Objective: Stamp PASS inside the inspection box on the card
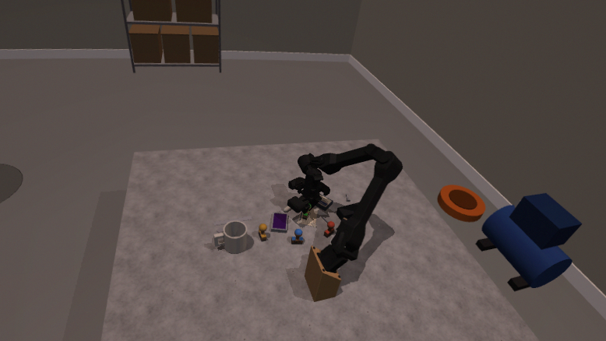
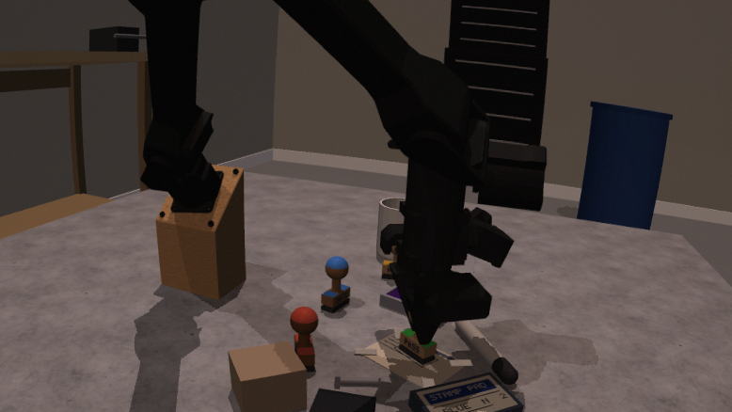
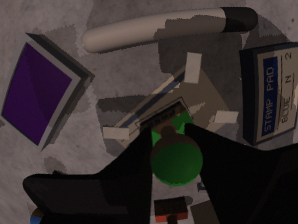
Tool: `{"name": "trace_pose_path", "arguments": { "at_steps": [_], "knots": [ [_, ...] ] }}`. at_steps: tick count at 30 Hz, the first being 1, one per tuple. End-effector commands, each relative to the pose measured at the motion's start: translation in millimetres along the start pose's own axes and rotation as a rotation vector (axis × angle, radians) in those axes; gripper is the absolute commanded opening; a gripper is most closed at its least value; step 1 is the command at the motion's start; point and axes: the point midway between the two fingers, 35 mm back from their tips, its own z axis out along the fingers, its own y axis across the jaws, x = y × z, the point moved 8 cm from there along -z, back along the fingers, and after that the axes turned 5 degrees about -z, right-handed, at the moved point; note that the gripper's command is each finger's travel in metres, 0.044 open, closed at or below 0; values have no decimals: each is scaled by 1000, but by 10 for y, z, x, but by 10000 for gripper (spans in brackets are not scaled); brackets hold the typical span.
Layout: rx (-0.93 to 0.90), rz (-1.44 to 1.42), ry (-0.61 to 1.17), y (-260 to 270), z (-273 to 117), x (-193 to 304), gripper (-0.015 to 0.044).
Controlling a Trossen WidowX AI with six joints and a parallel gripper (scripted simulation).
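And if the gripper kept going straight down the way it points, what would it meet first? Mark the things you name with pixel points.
Probably the card [image 2: 381, 354] [image 3: 212, 100], via the PASS stamp [image 2: 417, 346] [image 3: 177, 164] in the gripper [image 2: 423, 338] [image 3: 168, 131]; whether the stamp already touches is unclear.

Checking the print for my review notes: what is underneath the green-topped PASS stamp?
The card lies under the PASS stamp, with part of a printed box outline showing around its base. The stamp hides its underside, so any print there can't be seen.

The inked pad [image 1: 280, 222] [image 3: 36, 95] is purple; the mug [image 1: 235, 237] [image 2: 384, 226] looks plain grey.
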Motion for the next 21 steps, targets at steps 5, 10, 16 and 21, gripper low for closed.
{"name": "trace_pose_path", "arguments": {
  "at_steps": [5,10,16,21],
  "knots": [
    [0,1,6,-5,31,4,0],
    [0,1,5,-5,10,4,0],
    [0,1,5,-5,-19,3,0],
    [0,1,5,-5,-44,3,0]
  ]
}}
